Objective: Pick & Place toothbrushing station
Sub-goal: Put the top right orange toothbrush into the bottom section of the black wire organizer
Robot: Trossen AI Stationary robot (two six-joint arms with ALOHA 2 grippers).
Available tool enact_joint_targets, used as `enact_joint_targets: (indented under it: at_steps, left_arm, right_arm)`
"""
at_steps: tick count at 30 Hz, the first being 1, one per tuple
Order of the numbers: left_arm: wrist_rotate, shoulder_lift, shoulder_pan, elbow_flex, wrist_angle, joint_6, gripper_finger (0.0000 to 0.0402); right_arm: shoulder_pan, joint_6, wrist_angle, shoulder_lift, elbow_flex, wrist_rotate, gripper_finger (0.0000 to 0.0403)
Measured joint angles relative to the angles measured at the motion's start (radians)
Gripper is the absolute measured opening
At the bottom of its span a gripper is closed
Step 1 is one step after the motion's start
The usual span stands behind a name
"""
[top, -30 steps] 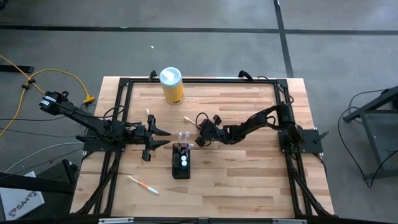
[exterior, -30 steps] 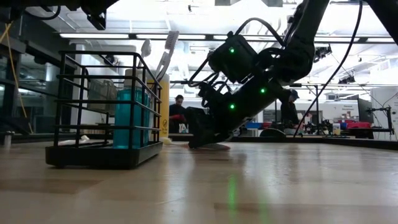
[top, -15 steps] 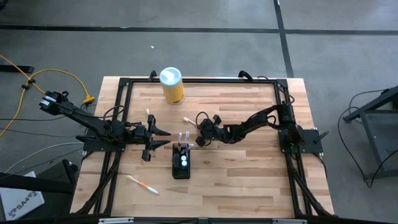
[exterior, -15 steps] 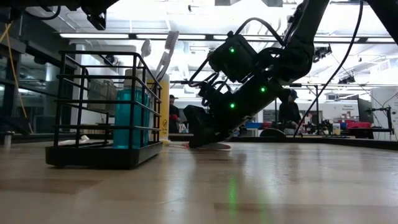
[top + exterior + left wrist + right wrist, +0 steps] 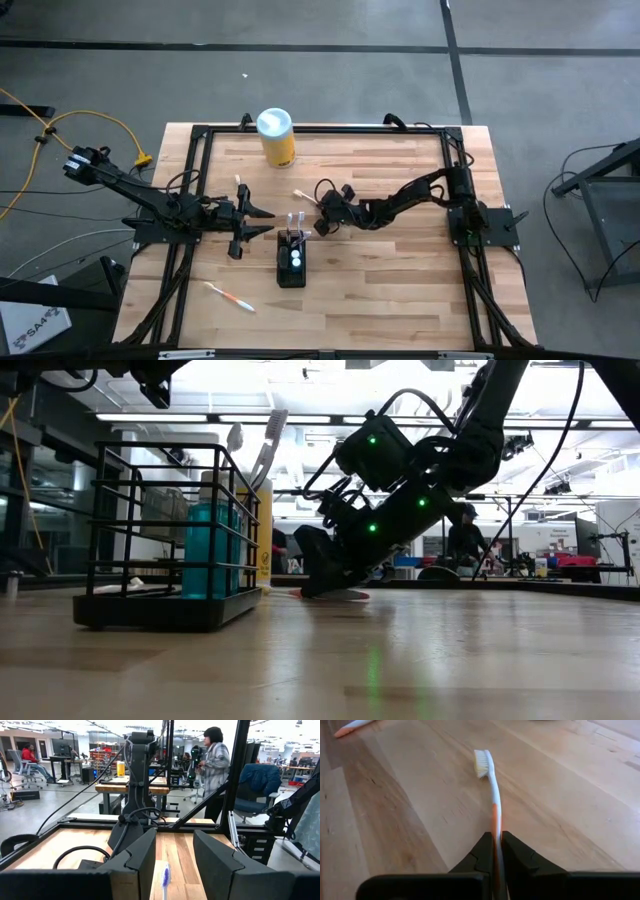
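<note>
Seen from above, the toothbrushing station (image 5: pixel 291 262), a black wire holder with two round items and upright brushes in it, stands near the middle of the wooden table (image 5: pixel 400 290), between the two arms and a little nearer the front edge. The right gripper (image 5: pixel 318 206) is down low just beyond the holder's far right corner, and only the right wrist view makes its hold plain: the two dark fingers (image 5: pixel 482 855) are closed tight on the handle of a white and orange toothbrush (image 5: pixel 491 790) whose bristled head lies out ahead on the wood. The left gripper (image 5: pixel 268 223) waits just left of the holder; its wrist view shows the fingers (image 5: pixel 142 857) set well apart, with a purple-bristled brush tip (image 5: pixel 165 876) showing in the gap. The low view gives the holder's side, where a teal bottle (image 5: pixel 207 548) and tall brushes stand inside the wire frame. The high view shows a yellow canister (image 5: pixel 276 137) with a white lid at the table's far edge and another orange toothbrush (image 5: pixel 229 297) lying near the front left. The table is pale planked wood in a black frame; beyond it lies a lit workshop with benches, chairs and a person (image 5: pixel 212 767) in a plaid shirt.
</note>
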Motion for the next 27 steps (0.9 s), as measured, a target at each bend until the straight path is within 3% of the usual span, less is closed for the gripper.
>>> enact_joint_targets:
  at_steps: [15, 27]
  left_arm:
    - [0.0, 0.0, 0.0, 0.0, 0.0, -0.005, 0.0129]
    - [0.0, 0.0, 0.0, 0.0, -0.001, -0.008, 0.0129]
  right_arm:
    - [0.005, -0.043, 0.019, -0.027, -0.004, 0.034, 0.0015]
    - [0.073, -0.051, -0.102, -0.132, -0.002, 0.186, 0.0015]
